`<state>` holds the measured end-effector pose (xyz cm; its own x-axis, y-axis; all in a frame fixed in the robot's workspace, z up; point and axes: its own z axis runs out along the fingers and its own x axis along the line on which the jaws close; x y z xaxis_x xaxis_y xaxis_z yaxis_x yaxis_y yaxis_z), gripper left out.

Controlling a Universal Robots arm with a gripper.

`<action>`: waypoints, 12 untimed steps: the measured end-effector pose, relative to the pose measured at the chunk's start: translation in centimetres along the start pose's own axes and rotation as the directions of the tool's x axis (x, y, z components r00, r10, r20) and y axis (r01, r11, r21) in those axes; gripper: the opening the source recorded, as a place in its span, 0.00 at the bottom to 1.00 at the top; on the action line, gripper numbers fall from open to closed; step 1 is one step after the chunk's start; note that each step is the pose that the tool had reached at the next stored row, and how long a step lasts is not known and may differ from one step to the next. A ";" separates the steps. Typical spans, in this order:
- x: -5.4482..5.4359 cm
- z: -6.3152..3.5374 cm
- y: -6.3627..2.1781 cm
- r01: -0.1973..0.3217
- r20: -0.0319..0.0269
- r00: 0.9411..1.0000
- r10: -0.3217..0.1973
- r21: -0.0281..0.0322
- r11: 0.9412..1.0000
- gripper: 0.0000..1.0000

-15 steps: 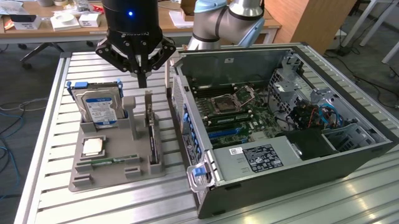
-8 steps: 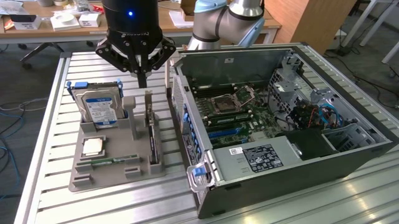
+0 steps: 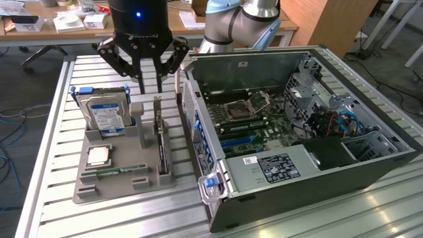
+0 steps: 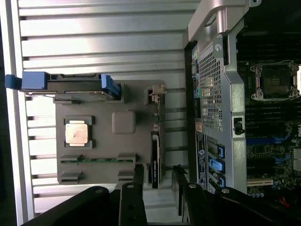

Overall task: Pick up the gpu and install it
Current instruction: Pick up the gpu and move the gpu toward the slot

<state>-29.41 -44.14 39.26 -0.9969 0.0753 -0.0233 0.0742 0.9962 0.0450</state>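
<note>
Gripper unclenched and empty above edge-on gpu, lower edge hidden in grey holder.

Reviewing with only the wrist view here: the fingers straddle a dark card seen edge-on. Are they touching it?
Observer: No contact that I can see. In the exterior view the gripper hangs open just above the gpu, which stands on edge in the grey holder.
Operator: And the blue-railed thing beside it?
Observer: A hard drive, upright, its blue and white label showing.
Operator: Anything deeper in the case?
Observer: Blue cables toward the exterior view's right.
</note>
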 end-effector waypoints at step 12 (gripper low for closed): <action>0.0 0.00 0.00 0.000 0.000 1.000 0.000 0.000 1.000 0.41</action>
<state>-29.41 -44.14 39.27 -0.9969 0.0753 -0.0232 0.0742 0.9962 0.0450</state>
